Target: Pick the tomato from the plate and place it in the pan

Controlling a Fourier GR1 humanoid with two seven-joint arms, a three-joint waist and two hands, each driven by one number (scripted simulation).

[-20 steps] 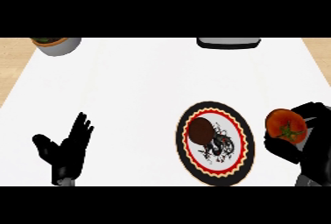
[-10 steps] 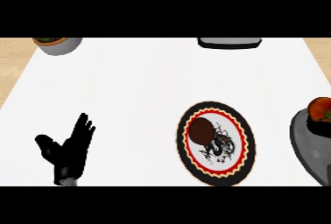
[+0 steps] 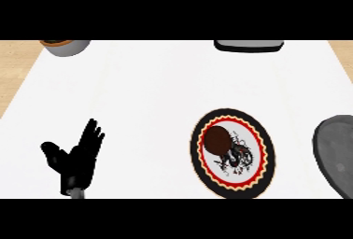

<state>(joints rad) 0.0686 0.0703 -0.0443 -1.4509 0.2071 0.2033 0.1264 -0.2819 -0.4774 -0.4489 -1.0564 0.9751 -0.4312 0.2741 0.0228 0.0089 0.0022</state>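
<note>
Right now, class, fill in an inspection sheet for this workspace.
Surface: white counter.
Job's things: patterned plate right of centre; grey pan at the right edge, cut off; tomato not seen.
Clutter: bowl top left; dark grey item at the top edge, cut off.
Robot hands: left robot hand open, fingers up, resting lower left; right robot hand not in view.
Cables: nothing seen.
Surroundings: tan wood-look strip beyond the counter's left edge.

No text, label, brand, number or sign could be read anywhere on the counter. The plate point(image 3: 232, 154), near and to the right, bore only a red and black scalloped border, a round brown shape and dark scribbled marks in its middle, and these formed no letters or numbers.
</note>
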